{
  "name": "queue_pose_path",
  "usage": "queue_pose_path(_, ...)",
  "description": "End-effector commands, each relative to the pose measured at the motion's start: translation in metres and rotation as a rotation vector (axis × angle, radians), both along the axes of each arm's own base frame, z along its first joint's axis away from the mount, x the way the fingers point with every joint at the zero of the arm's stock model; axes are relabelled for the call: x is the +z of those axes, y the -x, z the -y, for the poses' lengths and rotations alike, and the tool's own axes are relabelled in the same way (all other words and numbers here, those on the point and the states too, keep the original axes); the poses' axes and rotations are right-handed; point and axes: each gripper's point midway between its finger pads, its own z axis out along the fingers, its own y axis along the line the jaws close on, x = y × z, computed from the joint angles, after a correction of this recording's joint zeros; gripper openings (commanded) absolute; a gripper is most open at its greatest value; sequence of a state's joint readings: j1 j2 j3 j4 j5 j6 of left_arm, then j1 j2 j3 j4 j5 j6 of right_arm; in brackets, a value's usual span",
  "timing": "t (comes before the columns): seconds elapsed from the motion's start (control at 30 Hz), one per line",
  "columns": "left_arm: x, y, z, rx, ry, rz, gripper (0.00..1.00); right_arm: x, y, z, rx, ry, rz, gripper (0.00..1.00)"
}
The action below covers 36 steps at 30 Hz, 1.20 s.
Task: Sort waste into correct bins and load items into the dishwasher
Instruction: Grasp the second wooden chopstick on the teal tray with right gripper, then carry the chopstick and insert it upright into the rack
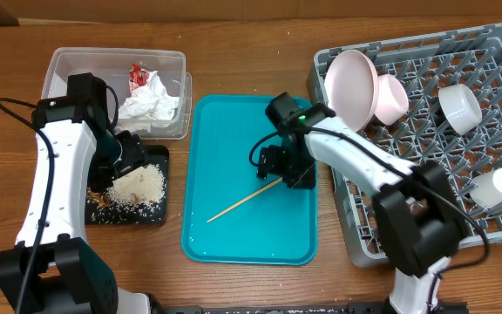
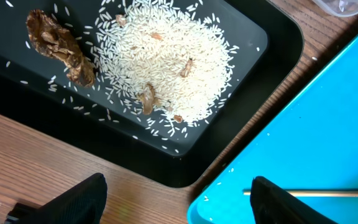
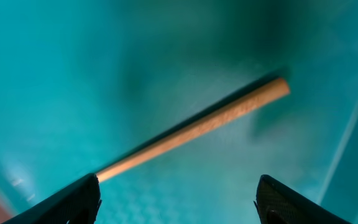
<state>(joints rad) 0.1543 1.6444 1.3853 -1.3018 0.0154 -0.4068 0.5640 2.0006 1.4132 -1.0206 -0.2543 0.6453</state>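
Over the teal tray (image 1: 234, 240) at centre, right arm (image 1: 356, 161) bent down from 5 o'clock, right gripper (image 3: 178, 200) spread wide astride the chopstick (image 3: 191, 130), left arm (image 1: 55, 166) reaching from 7 o'clock, left gripper (image 2: 178, 190) likewise spread above the black tray (image 2: 278, 37) of rice (image 2: 173, 62) at 9 o'clock

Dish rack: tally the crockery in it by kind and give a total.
Plate: 1
Bowls: 2, the pink bowl and the pale bowl
Cup: 1
Total: 4
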Motion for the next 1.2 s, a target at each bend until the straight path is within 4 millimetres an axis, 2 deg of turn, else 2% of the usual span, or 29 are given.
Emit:
queue_pose_path(0.0,0.0,0.002,0.002,-0.034,0.003,0.002,0.76,-0.018,0.001,-0.002,-0.02,0.038,-0.032,0.82)
queue_pose_path(0.1,0.0,0.002,0.002,-0.035,0.003,0.002,0.76,-0.027,0.001,0.001,-0.025,0.064,-0.042,0.82)
queue_pose_path(0.33,0.0,0.002,0.002,-0.035,0.002,0.002,0.76,-0.032,-0.004,0.017,-0.022,0.158,-0.001,0.53)
queue_pose_path(0.43,0.0,0.002,0.002,-0.035,0.002,0.002,0.77,-0.032,-0.006,0.021,-0.021,0.181,0.012,0.5)
queue_pose_path(0.7,0.0,0.002,0.002,-0.035,0.002,0.002,0.77,-0.033,-0.018,0.015,0.035,0.159,0.078,0.25)
queue_pose_path(0.8,0.0,0.002,0.002,-0.035,0.003,0.002,0.77,-0.033,-0.023,0.012,0.04,0.147,0.096,0.23)
queue_pose_path(0.87,0.0,0.002,0.002,-0.035,0.003,0.002,0.77,-0.031,-0.026,0.012,0.04,0.149,0.108,0.14)
queue_pose_path(0.93,0.0,0.002,0.002,-0.035,0.003,0.002,0.77,-0.027,-0.031,0.009,0.065,0.142,0.127,0.1)
queue_pose_path(1.03,0.0,0.002,0.002,-0.035,0.003,0.002,0.77,-0.012,-0.039,0.007,0.089,0.149,0.146,0.09)
queue_pose_path(1.17,0.0,0.002,0.002,-0.035,0.003,0.001,0.77,0.001,-0.034,0.01,0.092,0.166,0.113,0.13)
